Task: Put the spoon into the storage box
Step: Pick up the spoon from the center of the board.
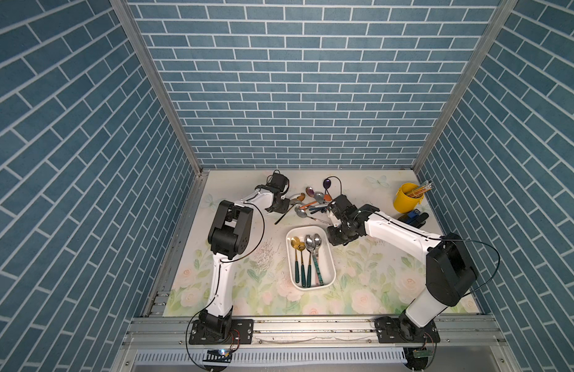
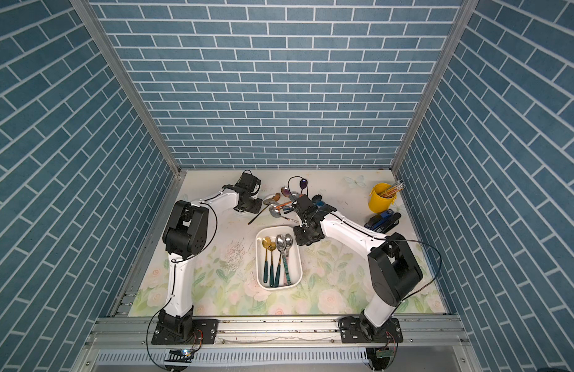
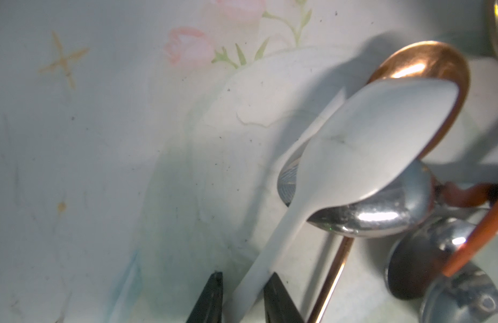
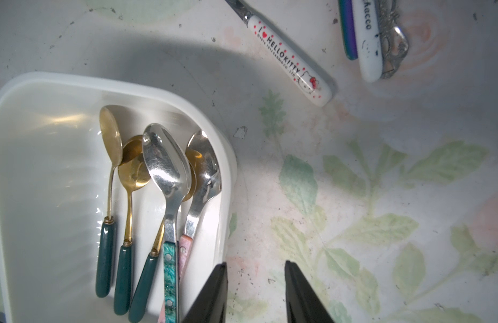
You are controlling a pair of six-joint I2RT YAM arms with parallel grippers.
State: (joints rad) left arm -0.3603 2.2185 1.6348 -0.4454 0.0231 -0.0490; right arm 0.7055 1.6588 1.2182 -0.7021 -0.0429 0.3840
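In the left wrist view a white plastic spoon (image 3: pixel 368 145) lies with its bowl over a steel spoon (image 3: pixel 382 215) and a copper one (image 3: pixel 426 64). My left gripper (image 3: pixel 245 276) is closing on its white handle, which lies between the two black fingers. In both top views this gripper (image 1: pixel 281 206) (image 2: pixel 252 206) sits low at the left edge of the spoon pile (image 1: pixel 311 203). The white storage box (image 1: pixel 290 273) (image 2: pixel 259 273) (image 4: pixel 74 81) holds several spoons. My right gripper (image 4: pixel 256 268) is open and holds nothing, over the mat beside the box's far right corner (image 1: pixel 335 236).
A Hello Kitty handle (image 4: pixel 292 60) and other loose handles lie on the mat beyond the box. A yellow cup with pencils (image 1: pixel 406 201) and a blue-black stapler (image 1: pixel 413 219) stand at the back right. Blue brick walls close in three sides.
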